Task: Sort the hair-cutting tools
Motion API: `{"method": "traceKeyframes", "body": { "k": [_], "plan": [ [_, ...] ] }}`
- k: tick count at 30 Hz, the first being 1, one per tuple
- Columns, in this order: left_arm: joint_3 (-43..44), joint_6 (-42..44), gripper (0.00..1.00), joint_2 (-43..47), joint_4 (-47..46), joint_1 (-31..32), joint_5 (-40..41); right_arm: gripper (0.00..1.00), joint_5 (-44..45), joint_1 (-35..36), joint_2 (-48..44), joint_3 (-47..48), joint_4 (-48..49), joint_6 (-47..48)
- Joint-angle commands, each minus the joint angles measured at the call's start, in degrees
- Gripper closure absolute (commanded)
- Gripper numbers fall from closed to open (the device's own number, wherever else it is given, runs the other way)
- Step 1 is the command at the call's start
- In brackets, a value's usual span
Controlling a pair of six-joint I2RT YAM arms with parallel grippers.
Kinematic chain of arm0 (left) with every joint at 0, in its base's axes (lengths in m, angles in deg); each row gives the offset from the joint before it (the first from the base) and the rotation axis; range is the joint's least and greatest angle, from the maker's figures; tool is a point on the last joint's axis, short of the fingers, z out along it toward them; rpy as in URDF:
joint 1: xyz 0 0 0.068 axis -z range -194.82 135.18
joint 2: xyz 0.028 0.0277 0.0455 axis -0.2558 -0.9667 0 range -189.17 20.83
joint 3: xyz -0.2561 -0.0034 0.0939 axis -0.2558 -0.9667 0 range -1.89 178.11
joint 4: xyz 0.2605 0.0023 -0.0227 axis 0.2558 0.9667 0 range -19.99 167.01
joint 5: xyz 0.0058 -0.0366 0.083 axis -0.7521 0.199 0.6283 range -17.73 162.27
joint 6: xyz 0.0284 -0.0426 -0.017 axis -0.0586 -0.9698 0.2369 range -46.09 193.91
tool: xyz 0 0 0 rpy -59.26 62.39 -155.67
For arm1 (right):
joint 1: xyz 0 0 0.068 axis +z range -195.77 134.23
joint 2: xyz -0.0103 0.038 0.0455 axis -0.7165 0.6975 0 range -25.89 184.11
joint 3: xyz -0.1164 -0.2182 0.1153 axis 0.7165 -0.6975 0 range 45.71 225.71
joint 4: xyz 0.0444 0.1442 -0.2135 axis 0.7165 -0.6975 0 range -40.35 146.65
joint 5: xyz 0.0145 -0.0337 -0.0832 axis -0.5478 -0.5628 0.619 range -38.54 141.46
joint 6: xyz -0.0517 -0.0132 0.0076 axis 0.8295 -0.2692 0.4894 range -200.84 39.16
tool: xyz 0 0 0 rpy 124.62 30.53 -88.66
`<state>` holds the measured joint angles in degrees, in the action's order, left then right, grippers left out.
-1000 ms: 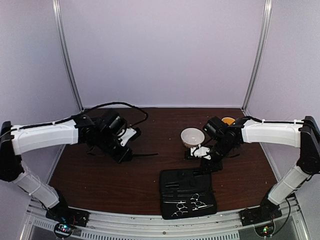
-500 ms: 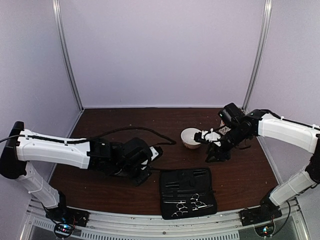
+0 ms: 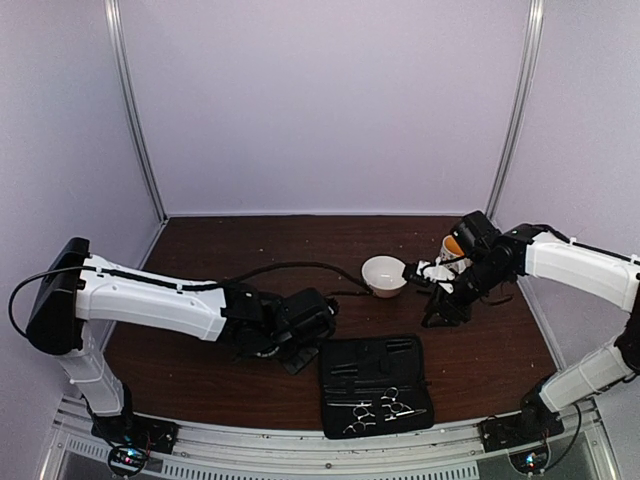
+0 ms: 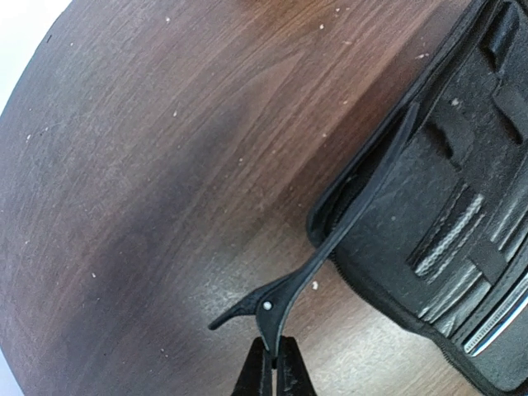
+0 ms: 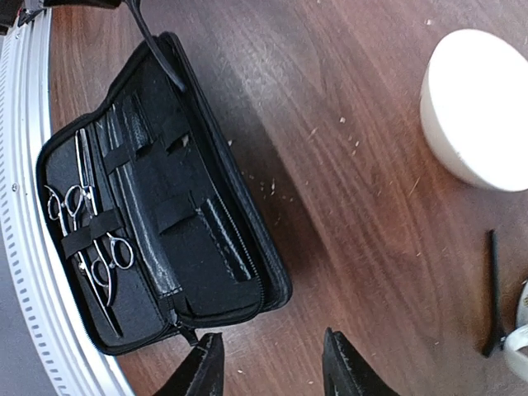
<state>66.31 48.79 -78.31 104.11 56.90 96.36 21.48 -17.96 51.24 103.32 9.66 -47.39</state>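
The left gripper [image 4: 271, 353] is pinched tight on the hinged end of a slim black plastic hair clip [image 4: 346, 223]. The clip's long tapered prong reaches over the zippered rim of the flat black fabric case [image 4: 462, 272]. Two silver steel scissors [image 5: 83, 177] with ringed handles lie under elastic bands inside the case. The right gripper [image 5: 272, 356] hangs with fingers spread, holding nothing, above the speckled dark wood table [image 5: 346, 206]. A second black clip [image 5: 492, 289] lies near the smooth white bowl [image 5: 483, 107].

I see a dark wooden bench [image 3: 480, 360] carrying an open black case [image 3: 375, 385] near me, a white bowl [image 3: 384, 275] beyond it, and a thin black clip [image 5: 493, 289] beside the bowl.
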Motion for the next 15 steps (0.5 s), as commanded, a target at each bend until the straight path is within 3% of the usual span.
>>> {"method": "traceKeyframes", "body": {
  "k": [1, 15],
  "plan": [
    [0.86, 0.26, 1.00, 0.54, 1.53, 0.56, 2.95, 0.58, -1.31, -0.22, 0.89, -1.94, -1.41, -4.18],
    [0.15, -4.24, 1.00, 1.28, 2.12, 4.26, 7.82, 0.57, -4.15, -0.13, 9.46, -2.38, -2.32, -5.87]
  ]
}}
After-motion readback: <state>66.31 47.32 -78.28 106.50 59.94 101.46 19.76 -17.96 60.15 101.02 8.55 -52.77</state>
